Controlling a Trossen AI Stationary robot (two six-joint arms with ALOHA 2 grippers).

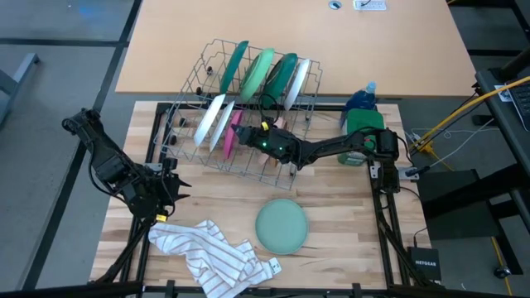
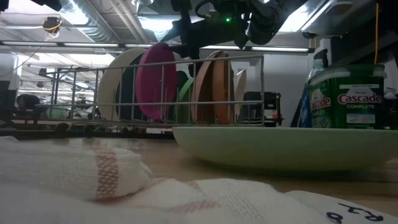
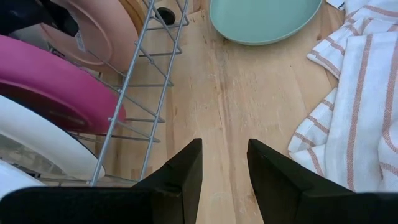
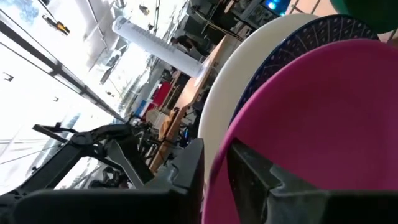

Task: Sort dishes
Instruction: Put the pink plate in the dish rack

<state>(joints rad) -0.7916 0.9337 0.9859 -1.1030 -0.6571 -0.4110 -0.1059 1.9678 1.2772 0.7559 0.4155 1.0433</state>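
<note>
A wire dish rack (image 1: 291,170) stands mid-table with several dishes on edge in it: green ones (image 1: 263,73) at the far side, then white (image 1: 211,120), pink (image 1: 230,139) and tan (image 2: 214,87) ones. My right gripper (image 1: 242,132) reaches in from the table's right and is shut on the pink plate (image 4: 323,137). A light green plate (image 1: 281,225) lies flat on the table, nearer than the rack. My left gripper (image 3: 224,180) hovers open over bare wood at the rack's near left corner (image 3: 134,124). My right gripper pinches the pink plate's rim (image 4: 225,149) near its top (image 2: 171,46), one finger on each face. The fingers come in about level from the table's right, above the rack. The plate stands upright on edge among the rack's wires.
A white cloth with red stripes (image 1: 211,252) lies crumpled at the near edge, left of the light green plate. A green Cascade container (image 1: 364,124) and a blue bottle (image 1: 364,95) stand right of the rack. Bare wood shows between rack and cloth.
</note>
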